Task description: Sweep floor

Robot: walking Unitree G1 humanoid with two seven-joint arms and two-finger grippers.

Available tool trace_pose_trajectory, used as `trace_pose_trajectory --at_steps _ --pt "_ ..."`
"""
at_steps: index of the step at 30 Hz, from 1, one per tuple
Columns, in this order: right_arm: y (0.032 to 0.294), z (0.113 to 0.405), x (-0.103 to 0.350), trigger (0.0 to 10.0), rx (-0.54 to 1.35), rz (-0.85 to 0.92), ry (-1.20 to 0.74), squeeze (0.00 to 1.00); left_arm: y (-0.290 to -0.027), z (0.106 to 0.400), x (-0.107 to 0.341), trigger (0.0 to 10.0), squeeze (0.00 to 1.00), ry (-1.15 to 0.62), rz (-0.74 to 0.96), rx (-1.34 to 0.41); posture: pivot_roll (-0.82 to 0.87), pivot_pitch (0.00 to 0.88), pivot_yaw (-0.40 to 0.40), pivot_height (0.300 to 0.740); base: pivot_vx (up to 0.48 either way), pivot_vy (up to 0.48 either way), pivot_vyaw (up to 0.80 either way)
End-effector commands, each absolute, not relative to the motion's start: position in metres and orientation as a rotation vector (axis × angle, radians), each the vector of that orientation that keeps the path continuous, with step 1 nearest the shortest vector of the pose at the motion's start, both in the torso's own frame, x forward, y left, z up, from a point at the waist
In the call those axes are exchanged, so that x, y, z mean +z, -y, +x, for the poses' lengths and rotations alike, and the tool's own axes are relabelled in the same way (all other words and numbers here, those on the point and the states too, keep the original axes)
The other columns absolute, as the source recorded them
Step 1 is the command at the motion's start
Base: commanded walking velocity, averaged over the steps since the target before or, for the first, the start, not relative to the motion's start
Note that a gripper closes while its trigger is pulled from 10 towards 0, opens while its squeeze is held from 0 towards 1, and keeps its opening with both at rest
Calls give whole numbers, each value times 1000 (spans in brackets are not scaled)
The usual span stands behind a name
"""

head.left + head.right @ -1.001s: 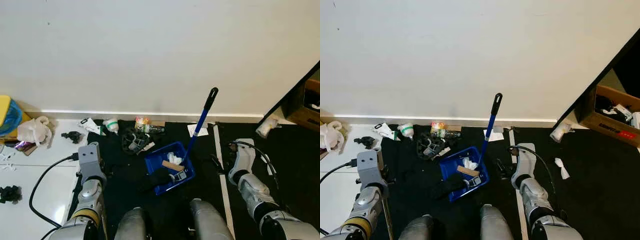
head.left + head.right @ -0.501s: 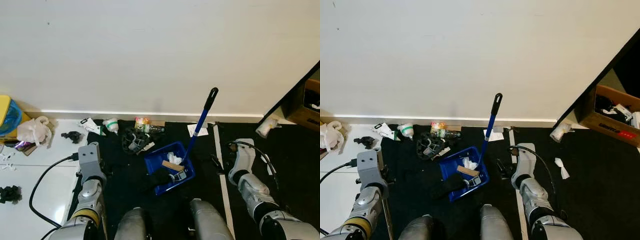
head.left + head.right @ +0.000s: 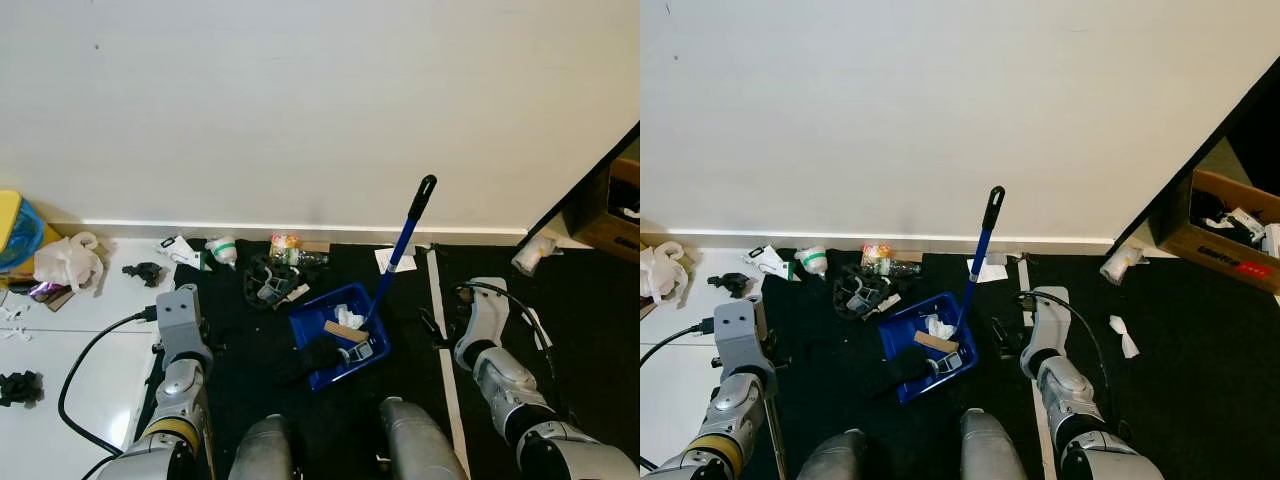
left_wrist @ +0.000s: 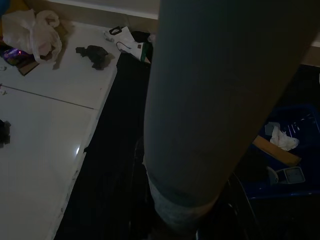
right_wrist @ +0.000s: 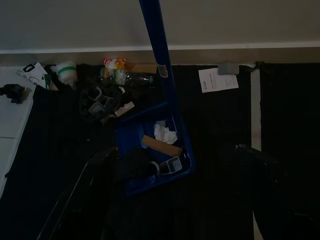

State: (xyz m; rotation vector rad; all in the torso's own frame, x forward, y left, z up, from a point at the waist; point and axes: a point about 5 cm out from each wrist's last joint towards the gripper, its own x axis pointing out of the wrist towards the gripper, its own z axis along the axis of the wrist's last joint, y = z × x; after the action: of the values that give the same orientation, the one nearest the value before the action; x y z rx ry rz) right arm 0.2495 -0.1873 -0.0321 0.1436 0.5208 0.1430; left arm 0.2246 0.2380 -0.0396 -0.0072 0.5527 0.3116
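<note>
You are looking down at a blue dustpan lying on the black mat, and everything else is best placed against it. Its long blue handle rises from the pan's right edge and tilts toward the white wall, ending in a black grip. Inside the pan you can see a crumpled white tissue, a flat wooden piece and a small grey device, with a dark bundle lying over the pan's near rim. Beyond the pan, toward the wall, a heap of litter sits on the mat: a dark tangle of parts, a plastic bottle and a white cup with a green band. A sheet of paper lies on the mat past the handle's base. Your left arm hangs at the mat's edge on the pan's left, where the white floor begins; its wrist view is blocked by a broad grey shaft, so you cannot tell how its jaws stand. Your right arm hangs on the pan's right, and its jaws spread wide with nothing between them, the two dark fingers flanking the pan from above. Farther left of the pan a white plastic bag rests on the floor.
</note>
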Motion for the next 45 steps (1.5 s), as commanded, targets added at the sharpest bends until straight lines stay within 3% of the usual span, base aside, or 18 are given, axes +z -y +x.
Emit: trace_pose_trajectory --at_steps 1,45 --pt "190 246 -35 10000 127 156 -539 0 -233 215 -48 10000 0 -592 -63 322 13 105 -46 740 0 0 0" --pt "191 247 -34 10000 121 152 -538 0 -232 216 -48 10000 0 -588 -63 318 13 108 -44 740 0 0 0"
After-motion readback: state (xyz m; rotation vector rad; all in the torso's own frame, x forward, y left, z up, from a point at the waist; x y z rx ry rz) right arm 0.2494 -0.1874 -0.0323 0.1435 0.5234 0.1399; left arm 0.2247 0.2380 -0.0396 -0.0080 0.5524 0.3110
